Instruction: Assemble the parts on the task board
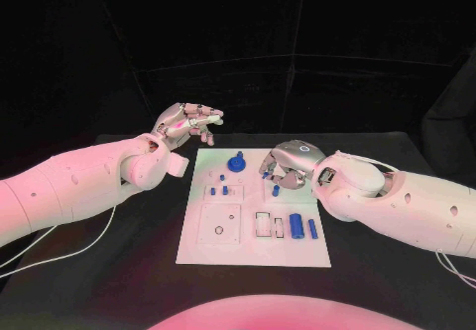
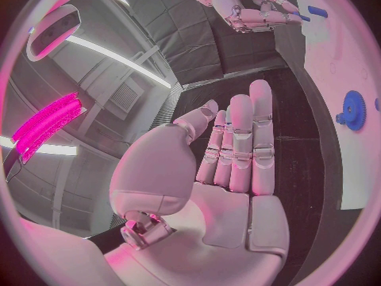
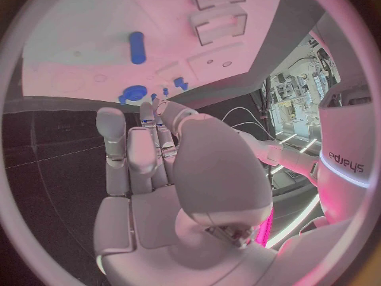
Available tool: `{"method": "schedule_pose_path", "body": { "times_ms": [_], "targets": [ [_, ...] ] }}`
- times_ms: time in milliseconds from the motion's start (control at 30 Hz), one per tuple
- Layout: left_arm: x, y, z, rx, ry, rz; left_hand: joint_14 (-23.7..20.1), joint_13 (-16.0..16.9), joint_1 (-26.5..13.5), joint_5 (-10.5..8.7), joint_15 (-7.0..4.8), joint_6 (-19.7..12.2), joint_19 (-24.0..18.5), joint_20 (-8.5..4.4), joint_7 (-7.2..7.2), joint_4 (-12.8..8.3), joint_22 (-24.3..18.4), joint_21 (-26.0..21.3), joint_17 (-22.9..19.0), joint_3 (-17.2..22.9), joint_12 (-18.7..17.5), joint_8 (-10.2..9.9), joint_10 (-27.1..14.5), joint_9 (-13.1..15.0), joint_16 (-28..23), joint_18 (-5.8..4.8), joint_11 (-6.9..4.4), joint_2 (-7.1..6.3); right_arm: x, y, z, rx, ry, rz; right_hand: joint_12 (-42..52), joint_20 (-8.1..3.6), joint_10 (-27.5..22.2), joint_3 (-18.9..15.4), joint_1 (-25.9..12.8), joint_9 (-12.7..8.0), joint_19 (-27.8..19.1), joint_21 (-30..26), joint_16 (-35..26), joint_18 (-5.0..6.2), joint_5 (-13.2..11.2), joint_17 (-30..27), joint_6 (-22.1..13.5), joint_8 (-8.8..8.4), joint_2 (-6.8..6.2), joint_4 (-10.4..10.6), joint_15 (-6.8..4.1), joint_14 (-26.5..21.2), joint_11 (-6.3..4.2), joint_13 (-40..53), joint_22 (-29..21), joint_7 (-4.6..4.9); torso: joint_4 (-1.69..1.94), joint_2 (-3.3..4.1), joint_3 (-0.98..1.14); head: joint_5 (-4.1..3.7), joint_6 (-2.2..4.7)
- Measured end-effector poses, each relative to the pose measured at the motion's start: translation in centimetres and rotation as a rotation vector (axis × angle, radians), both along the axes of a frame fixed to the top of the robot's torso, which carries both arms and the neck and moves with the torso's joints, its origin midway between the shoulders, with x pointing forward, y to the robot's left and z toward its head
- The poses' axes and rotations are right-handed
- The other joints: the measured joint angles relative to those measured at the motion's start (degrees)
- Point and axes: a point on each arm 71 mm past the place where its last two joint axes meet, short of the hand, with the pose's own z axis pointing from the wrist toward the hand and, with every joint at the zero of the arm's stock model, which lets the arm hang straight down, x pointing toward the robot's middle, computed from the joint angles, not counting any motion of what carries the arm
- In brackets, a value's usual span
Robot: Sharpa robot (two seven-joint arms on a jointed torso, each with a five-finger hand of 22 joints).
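Note:
The white task board (image 1: 298, 258) lies in the middle of the table. A blue gear (image 1: 237, 163) (image 2: 352, 110) (image 3: 131, 94) stands near its far edge, with small blue pegs (image 1: 220, 189) in front of it. Two blue cylinders (image 1: 303, 227) lie at the near right. My left hand (image 1: 188, 124) (image 2: 238, 152) is raised beyond the board's far left corner, its fingers loosely bent and holding nothing. My right hand (image 1: 287, 165) (image 3: 151, 152) hovers over the board's far right, fingers bent down and thumb against them. A bit of blue (image 1: 267, 175) shows at its fingertips; whether it is held is unclear.
A square plate with a ring (image 1: 220, 223) and two rectangular slots (image 1: 263, 223) sit on the board's near half. Another small blue piece (image 1: 276, 191) lies just below my right hand. Black table (image 1: 119, 275) surrounds the board, and a white cable (image 1: 69, 251) trails at the left.

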Motion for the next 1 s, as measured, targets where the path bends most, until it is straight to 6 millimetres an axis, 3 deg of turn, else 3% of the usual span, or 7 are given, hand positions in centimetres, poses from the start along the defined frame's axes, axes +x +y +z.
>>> {"method": "schedule_pose_path", "body": {
  "times_ms": [200,400,633,1000],
  "targets": [
    [-0.1,-0.2,0.0,-0.002,0.0,-0.004,-0.21,0.0,0.0,0.0,0.21,0.0,0.0,0.0,0.0,0.0,-0.11,0.0,-0.04,0.0,0.0,-0.27,-0.21,0.0,0.0,0.0,0.21,0.0,-1.2,3.5,0.0,0.036,0.013,0.074,-0.23,0.0,0.0,0.14,0.0,-0.02,0.0,0.0,0.0,0.0,-0.02,-0.11,-0.01,0.0,0.0,-0.14,0.0,0.0,0.0,0.0,0.0,-0.01,0.05,0.03,-0.07,0.65,-0.29],
    [-0.1,-0.5,0.1,-0.005,0.0,-0.01,-0.21,0.0,0.0,0.0,0.21,0.0,0.0,0.0,0.0,0.0,-0.11,0.0,-0.05,0.0,0.0,-0.27,-0.21,0.0,0.0,0.0,0.21,0.0,-2.1,5.2,-1.7,0.028,0.058,0.108,-0.23,0.0,0.0,0.23,-0.01,-0.03,0.0,0.0,0.0,0.0,-0.02,-0.21,-0.01,-0.28,0.01,-0.23,0.0,0.0,0.0,-0.01,-0.03,-0.01,0.1,0.03,-0.1,1.38,-0.63],
    [-0.2,-0.5,0.1,-0.006,0.0,-0.012,-0.21,0.0,0.0,0.0,0.21,0.0,0.0,0.0,0.0,0.0,-0.11,0.0,-0.05,0.0,0.0,-0.27,-0.21,0.0,0.0,-0.01,0.21,0.0,-2.7,6.3,-3.4,-0.002,0.11,0.133,-0.23,0.0,0.0,0.29,-0.28,-0.19,-0.01,0.0,0.0,0.0,-0.03,-0.27,-0.04,-0.34,0.17,-0.29,0.0,0.0,0.0,-0.02,-0.07,-0.03,0.16,0.03,-0.09,2.4,-1.14],
    [-0.2,-0.8,0.1,-0.007,0.0,-0.014,-0.21,0.0,0.0,0.0,0.21,0.0,0.15,0.15,0.0,0.0,-0.18,-0.22,-0.1,0.0,0.0,-0.27,-0.21,0.0,0.0,-0.01,0.21,0.0,-3.1,7.1,-4.7,-0.041,0.15,0.152,-0.45,0.0,0.0,0.29,-0.28,-0.16,-0.01,0.22,0.0,0.01,-0.03,-0.27,-0.12,-0.49,0.17,-0.29,0.0,0.0,0.0,-0.03,-0.07,-0.1,0.01,0.02,-0.07,3.07,-1.59]
  ]
}}
